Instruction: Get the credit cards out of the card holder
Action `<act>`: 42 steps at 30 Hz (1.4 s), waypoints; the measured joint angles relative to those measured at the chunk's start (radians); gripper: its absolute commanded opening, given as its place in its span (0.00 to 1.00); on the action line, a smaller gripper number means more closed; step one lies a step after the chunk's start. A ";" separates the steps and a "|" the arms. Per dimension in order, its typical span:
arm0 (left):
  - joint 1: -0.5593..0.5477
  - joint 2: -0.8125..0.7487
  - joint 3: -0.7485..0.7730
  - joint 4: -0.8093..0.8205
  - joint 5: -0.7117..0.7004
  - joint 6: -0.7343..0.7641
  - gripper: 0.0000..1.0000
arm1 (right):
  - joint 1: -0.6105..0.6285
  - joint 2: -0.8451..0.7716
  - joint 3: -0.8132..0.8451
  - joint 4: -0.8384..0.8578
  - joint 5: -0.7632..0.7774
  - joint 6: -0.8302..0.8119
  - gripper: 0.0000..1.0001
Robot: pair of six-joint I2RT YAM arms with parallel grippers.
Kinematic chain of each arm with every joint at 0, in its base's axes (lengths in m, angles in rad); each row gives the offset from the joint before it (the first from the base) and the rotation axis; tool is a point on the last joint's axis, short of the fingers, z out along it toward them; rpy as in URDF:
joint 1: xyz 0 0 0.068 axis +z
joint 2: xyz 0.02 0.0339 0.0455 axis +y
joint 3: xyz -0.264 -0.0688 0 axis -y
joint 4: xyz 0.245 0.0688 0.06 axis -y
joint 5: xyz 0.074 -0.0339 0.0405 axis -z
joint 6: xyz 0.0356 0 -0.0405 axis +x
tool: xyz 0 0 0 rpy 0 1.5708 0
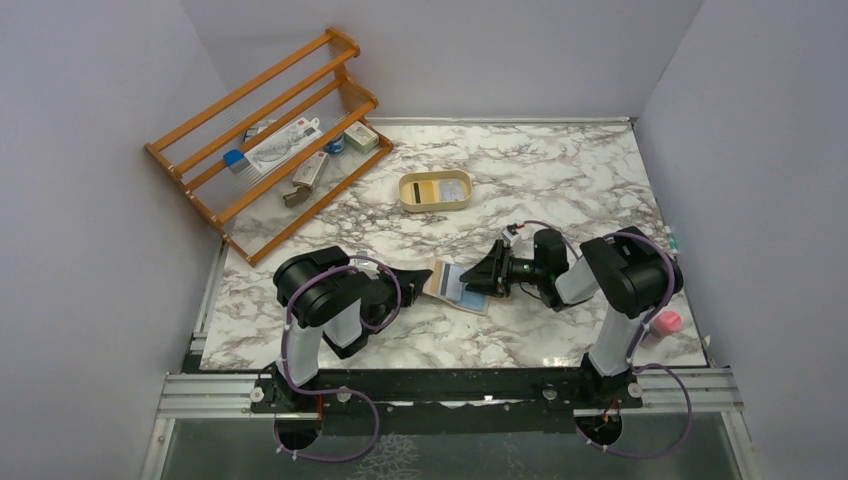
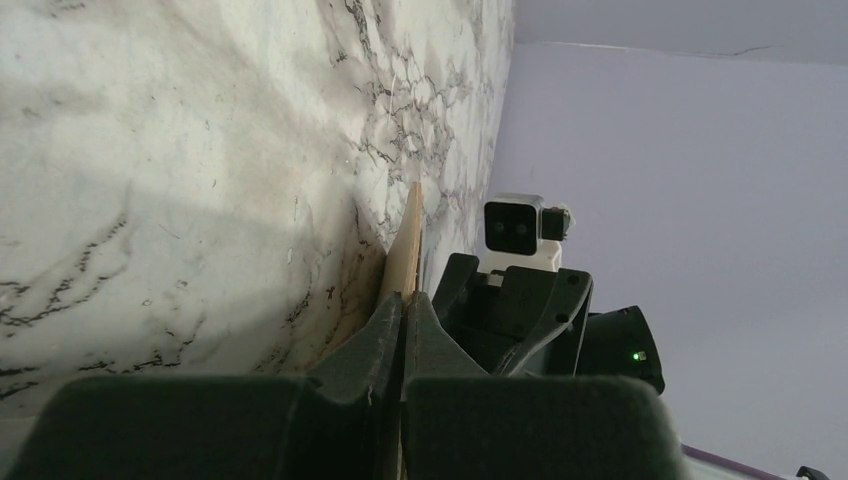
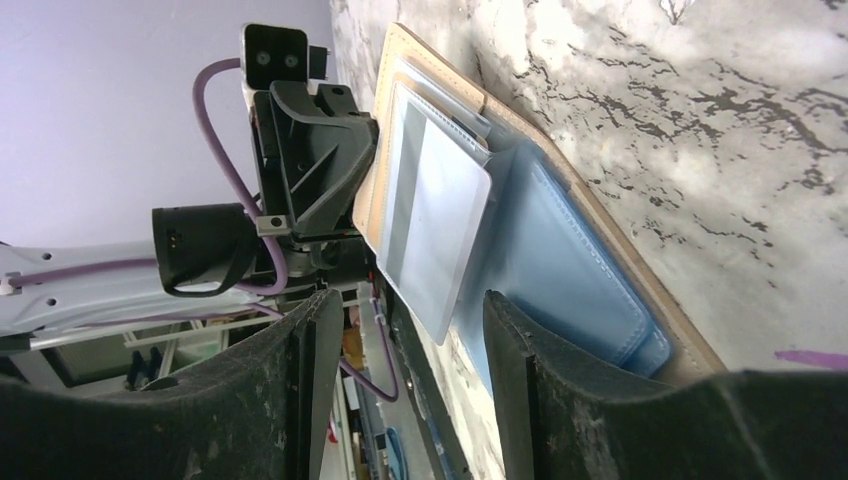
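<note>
Likely step: drawing one card from the card holder (image 1: 458, 285), lying open on the counter (image 1: 560, 180) between the two arms, toward the near edge. Pinned at its tan edge by the left hand (image 2: 403, 310), pressed closed on that flap. Straddled by the right hand (image 3: 405, 310), spread wide: a whitish credit card (image 3: 430, 230) with a grey stripe, sticking partway out of its pocket, one corner hanging over the blue inner panel (image 3: 570, 280). No contact visible between pads and card. More card edges layered behind it in the same pocket.

To do it well:
- Centre on the exposed end of the card, then close on plastic only, clear of the pocket lip and the blue panel.
- Pull straight along the slot, low and flat, away from the left hand.
- Hold the left grip firm so the wallet does not drag.
- Watch for a second card riding out with it.

Probably best dropped in the cream tray (image 1: 404, 192) farther back; what look like cards already lie there.
</note>
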 measured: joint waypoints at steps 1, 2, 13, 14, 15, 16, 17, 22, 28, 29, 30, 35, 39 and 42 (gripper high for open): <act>0.000 0.000 0.000 0.000 0.000 0.000 0.00 | 0.000 0.000 0.000 0.003 0.000 0.008 0.59; 0.000 0.000 0.000 0.000 0.000 0.001 0.00 | 0.001 0.000 0.001 0.005 0.000 0.016 0.59; 0.000 0.000 0.000 0.000 0.000 0.004 0.00 | 0.043 -0.010 0.047 0.005 0.007 0.075 0.59; 0.000 0.000 0.000 0.000 0.000 0.004 0.00 | 0.048 -0.011 0.049 0.005 0.008 0.079 0.59; 0.000 0.000 0.000 0.000 0.000 0.005 0.00 | 0.051 -0.011 0.051 0.005 0.009 0.084 0.59; 0.000 0.000 0.000 0.000 0.000 0.005 0.00 | 0.055 -0.013 0.052 0.004 0.010 0.088 0.59; 0.000 0.000 0.000 0.000 0.000 0.006 0.00 | 0.056 -0.016 0.052 0.005 0.011 0.094 0.59; 0.000 0.000 -0.001 0.000 0.000 0.007 0.00 | 0.062 -0.049 0.052 -0.016 0.018 0.095 0.59; 0.000 -0.007 -0.014 0.000 -0.001 0.008 0.00 | 0.062 -0.148 0.043 -0.121 0.062 0.023 0.59; 0.000 -0.008 -0.016 0.000 -0.002 0.009 0.00 | 0.062 -0.166 0.037 -0.135 0.069 0.011 0.59; 0.000 -0.008 -0.017 0.000 -0.002 0.010 0.00 | 0.062 -0.176 0.034 -0.149 0.075 0.002 0.59; 0.000 -0.009 -0.019 0.000 -0.003 0.011 0.00 | 0.062 -0.175 0.031 -0.183 0.091 -0.025 0.59; 0.000 -0.009 -0.019 0.000 -0.003 0.011 0.00 | 0.062 -0.142 0.032 -0.183 0.098 -0.032 0.60; 0.000 -0.009 -0.019 0.000 -0.003 0.011 0.00 | 0.066 -0.114 0.032 -0.186 0.108 -0.033 0.60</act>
